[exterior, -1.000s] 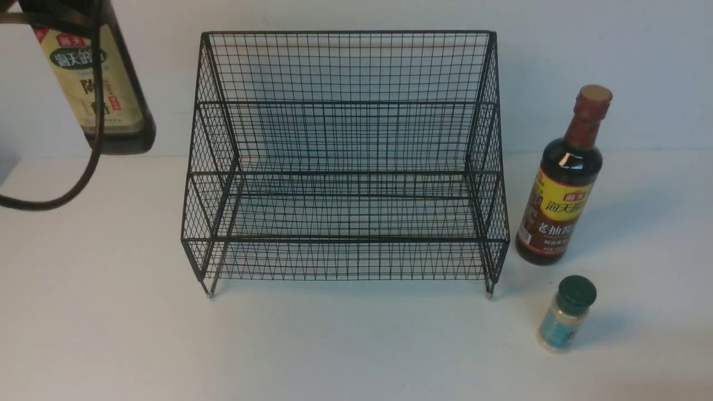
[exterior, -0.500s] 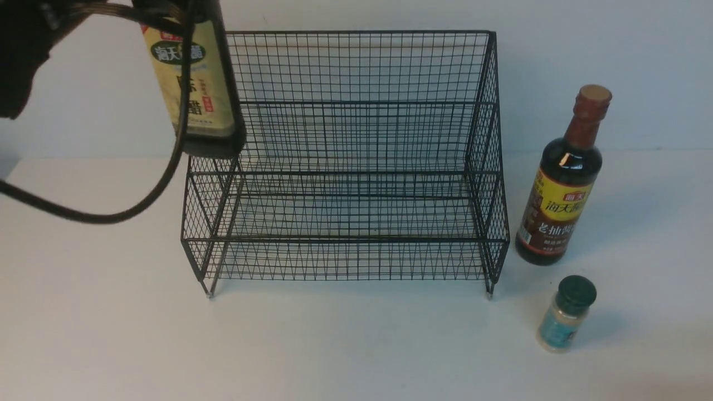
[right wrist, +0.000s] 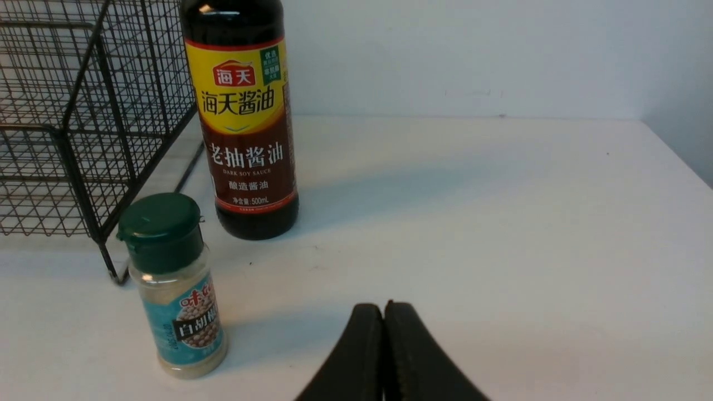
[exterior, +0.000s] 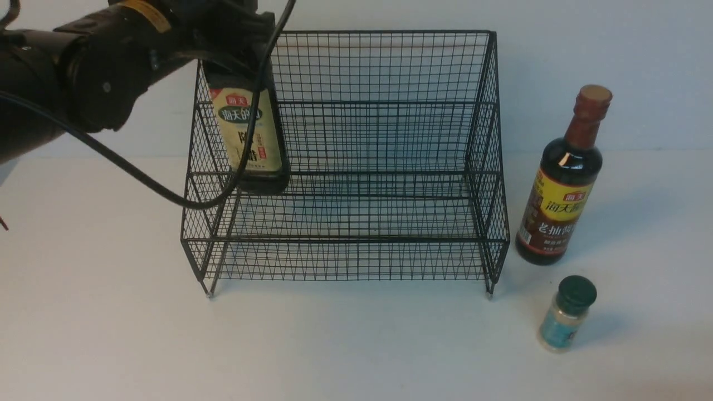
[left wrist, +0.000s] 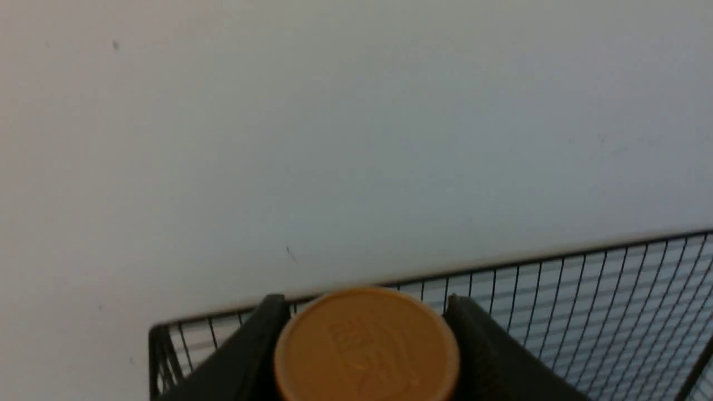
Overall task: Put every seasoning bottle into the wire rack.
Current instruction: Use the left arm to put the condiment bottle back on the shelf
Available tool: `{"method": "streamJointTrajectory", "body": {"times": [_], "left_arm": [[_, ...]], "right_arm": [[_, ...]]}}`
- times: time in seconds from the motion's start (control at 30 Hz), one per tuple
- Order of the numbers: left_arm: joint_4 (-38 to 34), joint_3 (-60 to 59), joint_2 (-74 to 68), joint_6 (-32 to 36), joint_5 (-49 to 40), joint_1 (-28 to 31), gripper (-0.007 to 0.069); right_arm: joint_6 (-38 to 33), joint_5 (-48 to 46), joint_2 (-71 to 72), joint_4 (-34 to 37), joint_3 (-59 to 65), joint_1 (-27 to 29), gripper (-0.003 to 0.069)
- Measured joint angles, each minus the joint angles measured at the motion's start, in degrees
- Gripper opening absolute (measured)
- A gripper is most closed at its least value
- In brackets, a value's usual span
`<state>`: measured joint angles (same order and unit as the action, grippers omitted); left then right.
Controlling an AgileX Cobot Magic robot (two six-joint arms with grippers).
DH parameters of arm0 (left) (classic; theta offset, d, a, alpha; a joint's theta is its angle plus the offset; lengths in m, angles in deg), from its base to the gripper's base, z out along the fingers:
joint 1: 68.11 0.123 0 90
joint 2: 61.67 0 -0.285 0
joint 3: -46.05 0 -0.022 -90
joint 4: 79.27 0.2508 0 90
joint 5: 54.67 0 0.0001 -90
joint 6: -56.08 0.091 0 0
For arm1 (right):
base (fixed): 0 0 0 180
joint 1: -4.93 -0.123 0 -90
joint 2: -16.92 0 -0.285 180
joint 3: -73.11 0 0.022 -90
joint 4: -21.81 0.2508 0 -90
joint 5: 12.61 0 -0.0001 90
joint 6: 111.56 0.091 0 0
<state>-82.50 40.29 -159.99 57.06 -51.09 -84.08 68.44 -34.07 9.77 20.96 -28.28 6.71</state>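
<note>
My left gripper [exterior: 237, 53] is shut on the neck of the dark vinegar bottle [exterior: 249, 136], whose gold cap [left wrist: 366, 345] sits between the two black fingers [left wrist: 253, 351]. The bottle hangs upright inside the left end of the black wire rack [exterior: 345, 161], its base just above the upper tier. The brown-necked bottle with the yellow-brown label [exterior: 562, 178] [right wrist: 245, 117] stands on the table right of the rack. The small green-capped shaker [exterior: 567, 313] [right wrist: 175, 284] stands in front of it. My right gripper [right wrist: 384, 312] is shut and empty, low over the table near the shaker.
A black cable [exterior: 167, 195] loops from the left arm down across the rack's left side. A white wall [exterior: 613, 44] rises close behind the rack. The table's right edge [right wrist: 677, 161] shows in the right wrist view.
The left arm has carried the vinegar bottle rightward from beyond the rack's left side and lowered it into the rack's left end. The other two bottles and the right gripper have stayed put.
</note>
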Motion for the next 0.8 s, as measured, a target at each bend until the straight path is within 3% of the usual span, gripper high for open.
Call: {"method": "streamJointTrajectory", "body": {"times": [0.23, 0.5, 0.8], "left_arm": [[0.0, 0.16, -2.35, 0.0, -8.39, -0.13, 0.0314], [0.0, 0.75, -2.73, -0.98, -8.37, -0.19, 0.0315], [0.0, 0.81, 2.15, -0.98, -12.9, -0.19, 0.0489]], "right_arm": [[0.0, 0.0, 0.0, 0.0, 0.0, 0.0, -0.0013], [0.0, 0.0, 0.0, 0.0, 0.0, 0.0, -0.0013], [0.0, 0.0, 0.0, 0.0, 0.0, 0.0, -0.0013]]}}
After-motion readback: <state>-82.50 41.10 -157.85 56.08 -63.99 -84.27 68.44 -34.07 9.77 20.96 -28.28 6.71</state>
